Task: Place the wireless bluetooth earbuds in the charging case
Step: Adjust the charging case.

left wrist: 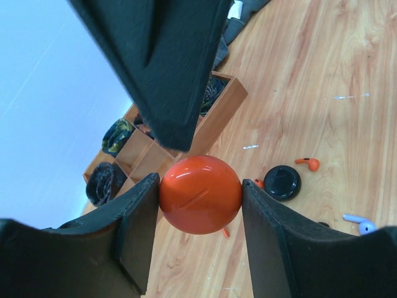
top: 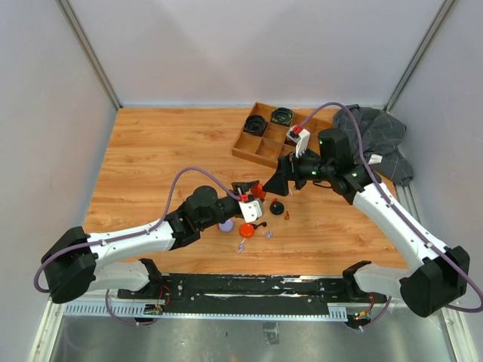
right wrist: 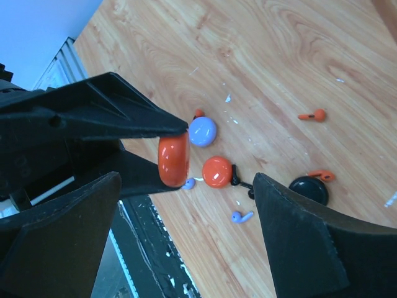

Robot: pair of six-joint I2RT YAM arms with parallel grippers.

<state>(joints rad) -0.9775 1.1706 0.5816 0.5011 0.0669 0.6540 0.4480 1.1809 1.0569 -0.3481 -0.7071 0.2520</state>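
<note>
My left gripper (left wrist: 200, 205) is shut on a round orange charging case (left wrist: 200, 194), held closed and on edge above the table; the case also shows in the right wrist view (right wrist: 173, 158). My right gripper (right wrist: 186, 181) is open and empty, its jaws spread wide just beside that held case; one of its fingers (left wrist: 161, 62) looms over it. On the table lie a second orange case (right wrist: 217, 172), a lilac case (right wrist: 202, 131), a black case (right wrist: 308, 190), orange earbuds (right wrist: 312, 115) (right wrist: 321, 176), a lilac earbud (right wrist: 242, 216) and black earbuds (right wrist: 239, 181).
A wooden compartment tray (top: 273, 137) with coiled black cables stands at the back right. A grey cloth (top: 373, 139) lies beside it. The two grippers (top: 263, 187) meet mid-table above the scattered cases. The black base rail (top: 249, 290) runs along the near edge.
</note>
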